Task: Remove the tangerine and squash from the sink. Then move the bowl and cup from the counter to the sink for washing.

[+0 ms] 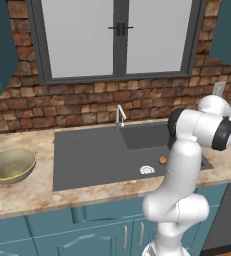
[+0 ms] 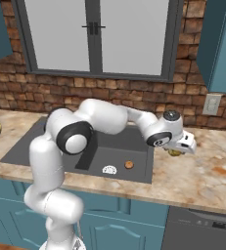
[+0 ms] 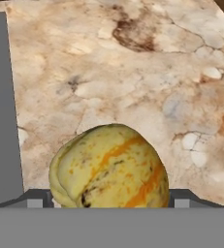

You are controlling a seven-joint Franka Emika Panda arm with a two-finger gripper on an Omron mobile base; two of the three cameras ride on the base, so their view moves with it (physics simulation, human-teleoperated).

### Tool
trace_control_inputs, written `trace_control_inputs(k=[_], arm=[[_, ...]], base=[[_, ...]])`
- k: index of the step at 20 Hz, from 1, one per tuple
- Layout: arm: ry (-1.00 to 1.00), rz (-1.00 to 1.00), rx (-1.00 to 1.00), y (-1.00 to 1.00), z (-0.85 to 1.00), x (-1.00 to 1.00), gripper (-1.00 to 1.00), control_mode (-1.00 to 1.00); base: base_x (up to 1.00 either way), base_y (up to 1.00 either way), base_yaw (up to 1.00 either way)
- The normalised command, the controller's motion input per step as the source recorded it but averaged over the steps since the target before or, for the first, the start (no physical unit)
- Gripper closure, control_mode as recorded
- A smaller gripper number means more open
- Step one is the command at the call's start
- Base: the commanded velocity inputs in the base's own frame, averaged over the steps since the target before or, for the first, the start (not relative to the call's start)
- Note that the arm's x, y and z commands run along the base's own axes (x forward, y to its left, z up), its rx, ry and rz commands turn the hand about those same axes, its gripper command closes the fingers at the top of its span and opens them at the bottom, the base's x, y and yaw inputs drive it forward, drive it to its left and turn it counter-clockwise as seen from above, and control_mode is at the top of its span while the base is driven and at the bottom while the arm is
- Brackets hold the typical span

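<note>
Squash [image 3: 108, 167] lies closest to the hand camera, sitting between the spread jaws of the gripper [image 2: 180, 150]; jaws stand wide apart. The pads hold it. It is held above the counter [image 2: 207, 171] just beside the right edge of the sink [image 1: 87, 155], which suits a set-down: the fruit is out of the sink over open stone. In the right base view the squash shows as an olive patch under the hand.

Judgement: the squash step looks nearly complete; the hand needs only to lower the squash to the counter and let go.

Tangerine [image 2: 129, 165] is in the sink basin, beside the white drain [image 2: 109, 170], so it is not yet removed. Bowl [image 1: 10, 164] stands on the counter well apart from the sink's left edge, not yet moved. Cup could not be identified.
</note>
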Motion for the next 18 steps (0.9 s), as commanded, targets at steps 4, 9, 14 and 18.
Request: trace_control_inputs(k=[4,9,14,18], arm=[[0.0,0.0,0.0,-0.07,-0.23,-0.01,1.0,-1.0],[0.0,0.0,0.0,-0.01,-0.26,0.0,1.0,-1.0],[0.0,0.0,0.0,0.0,-0.28,0.0,1.0,-1.0],[0.0,0.0,0.0,0.0,-0.27,0.0,1.0,-1.0]], base=[[0.0,0.0,0.0],[0.0,0.0,0.0],[0.0,0.0,0.0],[0.0,0.0,0.0]])
